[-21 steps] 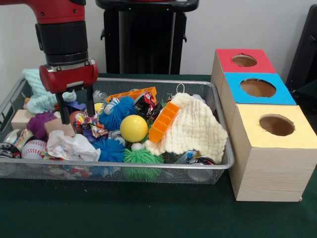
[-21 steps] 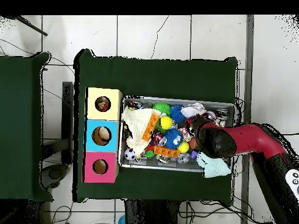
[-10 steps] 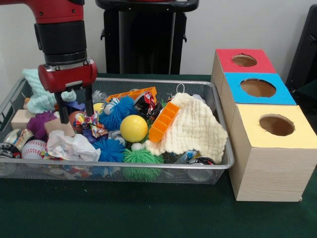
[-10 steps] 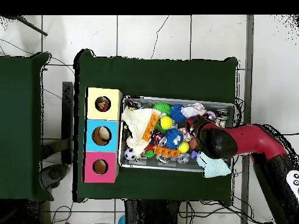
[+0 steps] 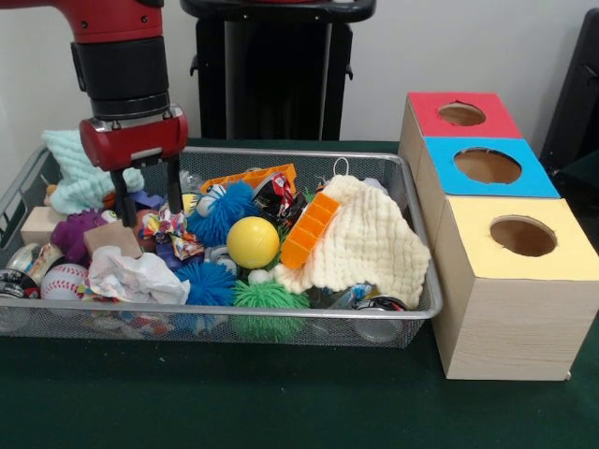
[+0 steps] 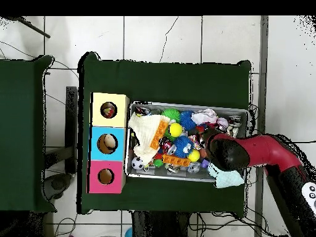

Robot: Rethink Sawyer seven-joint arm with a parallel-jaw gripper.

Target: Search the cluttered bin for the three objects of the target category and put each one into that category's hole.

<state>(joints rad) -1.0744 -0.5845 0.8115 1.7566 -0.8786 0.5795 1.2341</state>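
Gripper: the gripper (image 5: 146, 197) hung over the wire bin (image 5: 412, 238) with its two black fingers (image 5: 174, 187) spread apart and nothing between them.
Contact: the finger tips stood just above the clutter; whether they touched anything could not be told.
Below the gripper: a brown ball (image 5: 140, 223) and a patterned wrapper (image 5: 168, 229) lay right under the tips, and a tan block (image 5: 111, 238) sat just beside them.
Behind the gripper: a light green cloth (image 5: 75, 174) was draped over the bin's rim, partly hidden by the red wrist.
Further out in the bin: a purple toy (image 5: 73, 234), a baseball (image 5: 64, 279) and crumpled white paper (image 5: 136, 276) lay near; a blue spiky ball (image 5: 223, 211), a yellow ball (image 5: 253, 242), a green spiky ball (image 5: 267, 298), an orange tray (image 5: 309, 230) and a cream knitted cloth (image 5: 367, 242) lay toward the boxes.
Boxes: a red box (image 5: 459, 114), a blue box (image 5: 487, 166) and a yellow box (image 5: 519, 237) stood in a row touching the bin's end farthest from the gripper, each with a round hole on top.
From above: the gripper (image 6: 212, 142) was hidden under the arm's black wrist at the bin's end away from the boxes.
Change: compared with half a second earlier, the gripper had kept its height and shifted slightly toward the boxes, and stayed empty; the clutter lay as before.
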